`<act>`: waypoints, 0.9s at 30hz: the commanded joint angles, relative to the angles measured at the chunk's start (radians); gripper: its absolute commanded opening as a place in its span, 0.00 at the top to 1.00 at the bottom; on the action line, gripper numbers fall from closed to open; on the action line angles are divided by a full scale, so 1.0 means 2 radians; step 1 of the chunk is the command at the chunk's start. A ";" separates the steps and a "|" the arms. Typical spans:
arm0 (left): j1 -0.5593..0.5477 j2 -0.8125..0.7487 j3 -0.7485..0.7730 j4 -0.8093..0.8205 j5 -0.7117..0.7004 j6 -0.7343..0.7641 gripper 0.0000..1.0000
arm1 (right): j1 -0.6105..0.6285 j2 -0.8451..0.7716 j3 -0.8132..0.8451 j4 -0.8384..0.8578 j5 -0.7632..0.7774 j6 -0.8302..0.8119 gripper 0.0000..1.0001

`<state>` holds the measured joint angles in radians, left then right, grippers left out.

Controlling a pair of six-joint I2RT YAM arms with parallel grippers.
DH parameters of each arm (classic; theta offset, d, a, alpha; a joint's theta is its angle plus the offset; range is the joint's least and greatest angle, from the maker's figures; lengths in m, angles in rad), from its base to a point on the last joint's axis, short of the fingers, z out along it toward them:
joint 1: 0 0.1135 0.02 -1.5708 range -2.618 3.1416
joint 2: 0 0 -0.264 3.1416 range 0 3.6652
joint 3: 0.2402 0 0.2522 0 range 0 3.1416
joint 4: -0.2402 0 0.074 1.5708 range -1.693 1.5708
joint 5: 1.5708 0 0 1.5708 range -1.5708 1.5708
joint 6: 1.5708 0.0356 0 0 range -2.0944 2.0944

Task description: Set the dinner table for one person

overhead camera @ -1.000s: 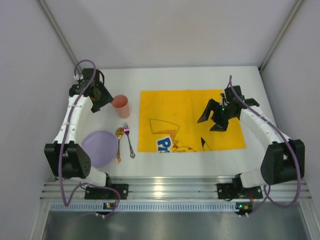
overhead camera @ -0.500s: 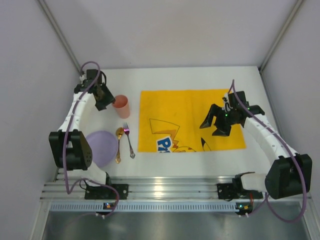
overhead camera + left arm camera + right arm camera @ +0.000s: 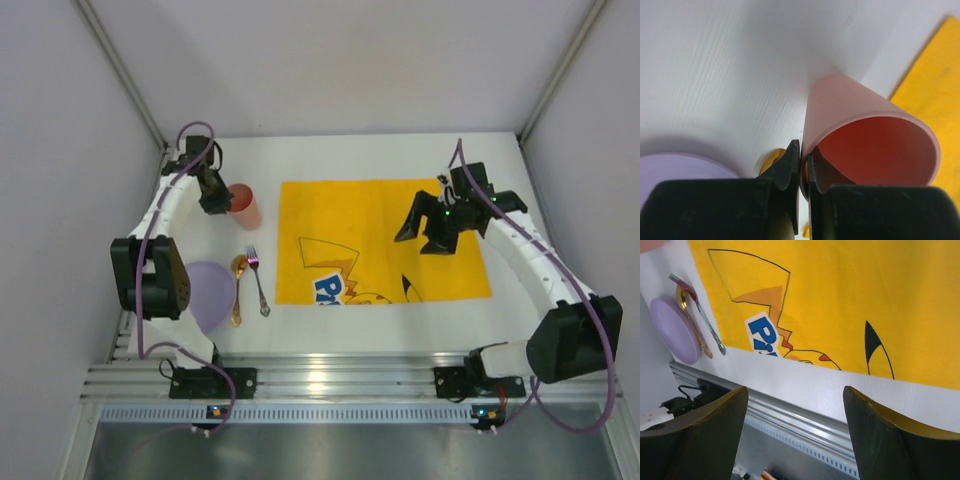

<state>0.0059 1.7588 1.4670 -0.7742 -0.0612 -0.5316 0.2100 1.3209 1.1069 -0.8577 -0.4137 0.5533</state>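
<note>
The pink cup (image 3: 245,206) stands left of the yellow cartoon-print cloth (image 3: 380,240) on the white dinner table (image 3: 350,150). My left gripper (image 3: 222,198) is shut on the cup's near rim. In the left wrist view the wall of the pink cup (image 3: 865,130) is pinched in the left gripper (image 3: 803,162), one finger inside and one outside. I cannot tell whether the cup is off the table. My right gripper (image 3: 425,235) hovers open over the cloth's right half. Nothing lies between the fingers of the right gripper (image 3: 795,390).
A lilac plate (image 3: 205,290) lies at the near left, partly under the left arm. A gold spoon (image 3: 238,285) and a silver fork (image 3: 258,280) lie between the plate and the cloth. Silver rails (image 3: 330,375) edge the near side.
My left gripper has moved onto the cup's rim and shut on it, and the left arm has swung further back. The right gripper shifted slightly and stayed open.
</note>
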 commanded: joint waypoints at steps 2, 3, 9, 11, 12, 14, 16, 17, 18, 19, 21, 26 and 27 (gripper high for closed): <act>-0.042 -0.023 0.076 -0.022 -0.029 0.041 1.00 | 0.058 0.043 0.136 -0.017 0.030 -0.015 0.23; -0.062 -0.022 0.101 -0.032 -0.032 0.043 1.00 | 0.083 0.057 0.158 -0.020 0.042 -0.014 0.23; -0.149 -0.010 0.157 -0.085 -0.027 0.038 1.00 | 0.159 0.169 0.320 -0.039 0.057 -0.006 0.24; -0.184 -0.006 0.165 -0.105 -0.036 0.036 1.00 | 0.172 0.203 0.368 -0.046 0.053 -0.002 0.24; -0.195 -0.005 0.165 -0.110 -0.044 0.034 1.00 | 0.174 0.212 0.380 -0.048 0.047 -0.001 0.24; -0.222 -0.011 0.160 -0.114 -0.050 0.030 1.00 | 0.183 0.233 0.404 -0.049 0.043 0.003 0.24; -0.238 -0.016 0.155 -0.117 -0.051 0.023 1.00 | 0.188 0.248 0.418 -0.050 0.043 0.003 0.24; -0.251 -0.017 0.155 -0.120 -0.052 0.020 1.00 | 0.193 0.251 0.418 -0.051 0.045 0.003 0.24; -0.258 -0.017 0.153 -0.121 -0.057 0.018 1.00 | 0.193 0.255 0.418 -0.051 0.046 0.005 0.24; -0.264 -0.020 0.150 -0.122 -0.058 0.015 1.00 | 0.194 0.260 0.415 -0.051 0.046 0.005 0.24; -0.278 -0.022 0.146 -0.122 -0.061 0.013 1.00 | 0.199 0.263 0.410 -0.051 0.050 0.009 0.25; -0.294 -0.027 0.157 -0.127 -0.057 0.010 1.00 | 0.206 0.272 0.395 -0.058 0.079 0.009 0.45; -0.294 -0.027 0.164 -0.129 -0.058 0.008 1.00 | 0.206 0.273 0.395 -0.062 0.095 0.008 0.52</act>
<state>-0.5743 1.7584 1.7607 -1.0096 -0.1516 -0.4992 0.6029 1.8606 1.8893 -0.9546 -0.2905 0.5625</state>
